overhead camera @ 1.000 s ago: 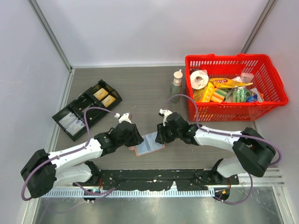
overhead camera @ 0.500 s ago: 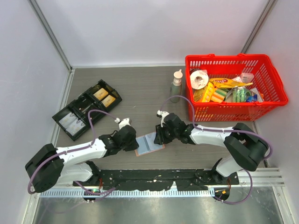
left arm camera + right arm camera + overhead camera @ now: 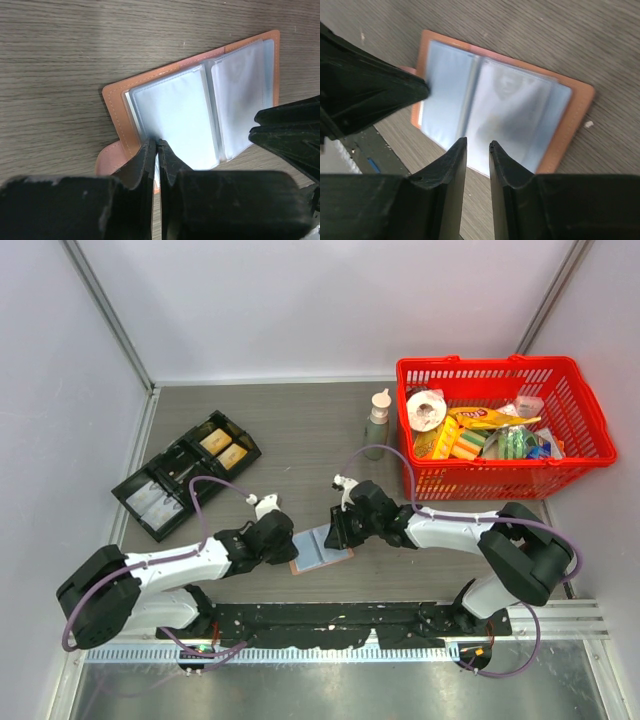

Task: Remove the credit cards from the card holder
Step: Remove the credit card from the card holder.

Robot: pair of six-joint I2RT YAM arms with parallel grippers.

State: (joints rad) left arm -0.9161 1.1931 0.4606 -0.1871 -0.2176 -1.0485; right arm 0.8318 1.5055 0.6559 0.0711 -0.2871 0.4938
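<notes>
Left pincer point(image 3: 157, 150), tips pinched together at the left sleeve's near edge of the card holder point(image 3: 322, 549) lying open on the tabletop point(image 3: 300, 430), is nearer; right pincer point(image 3: 477, 150), barely parted, hovers over its right leaf.

card holder point(image 3: 322, 550) open flat on table | left gripper point(image 3: 291, 541) at its left edge | right gripper point(image 3: 334, 537) at its right
</notes>
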